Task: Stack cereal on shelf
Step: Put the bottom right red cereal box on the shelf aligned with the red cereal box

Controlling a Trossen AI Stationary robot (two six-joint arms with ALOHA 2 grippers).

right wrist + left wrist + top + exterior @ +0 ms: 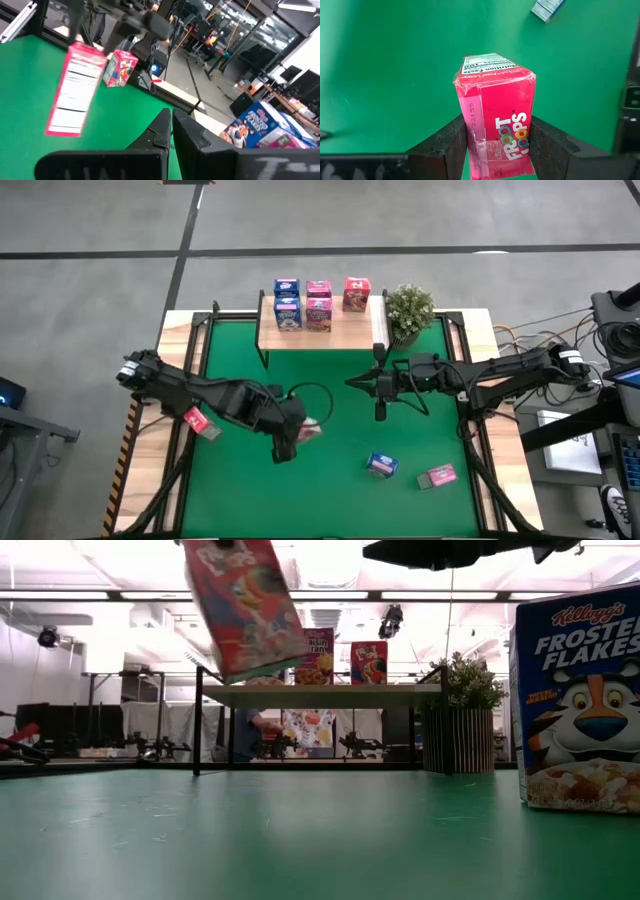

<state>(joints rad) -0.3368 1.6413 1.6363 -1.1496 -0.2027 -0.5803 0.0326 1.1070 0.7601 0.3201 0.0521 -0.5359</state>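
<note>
Cereal box (495, 125), pink-red Froot Loops, tilted in left claw (497, 145)'s grip; right claw (170, 127) closed, empty.

Grey concrete floor (90, 290) with dark seams, bright ceiling lights (330, 595), workbenches (130, 752) behind

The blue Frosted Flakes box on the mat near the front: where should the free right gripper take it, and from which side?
Blue Frosted Flakes box stands upright on the green mat, clear of the pink box. Probably best for the shut right gripper to open, descend from above, and pinch the two long narrow sides, turned to match its angle.
</note>
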